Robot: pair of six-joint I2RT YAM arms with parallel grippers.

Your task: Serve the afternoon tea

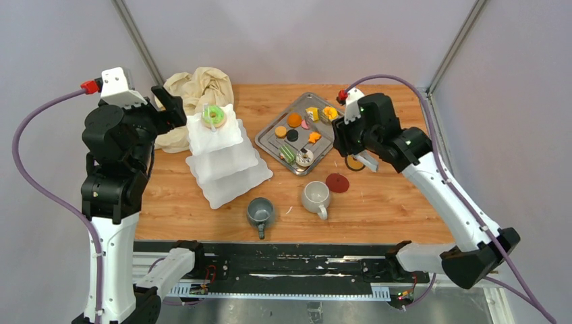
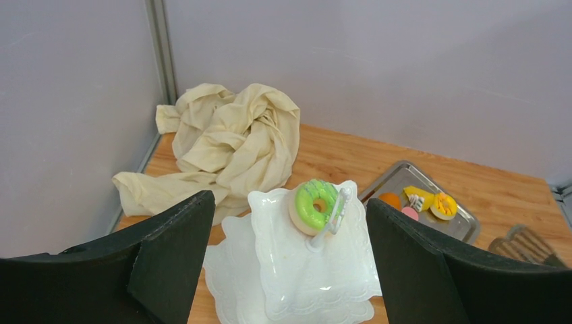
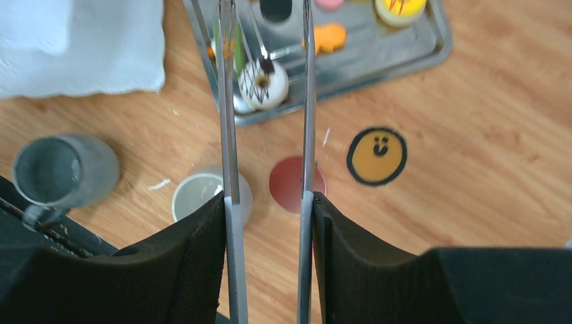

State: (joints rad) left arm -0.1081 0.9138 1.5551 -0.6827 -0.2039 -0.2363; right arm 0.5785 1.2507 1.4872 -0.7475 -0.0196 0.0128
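Near the white mug (image 1: 315, 196) lies a red disc (image 1: 337, 183), perhaps a coaster.

light: bright, even | shadows: soft, faint | r-wrist view: slight blur

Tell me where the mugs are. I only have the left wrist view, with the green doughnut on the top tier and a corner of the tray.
Observer: Both stand on the arms' side of the stand, the grey mug on the left and the white mug on the right.
Operator: What is the right pincer doing?
Observer: The right pincer grips metal tongs. In its camera the blades frame a white striped doughnut at the tray's near corner.
Operator: Anything beside the tray?
Observer: Two flat discs, one red and one yellow with a smiley face.
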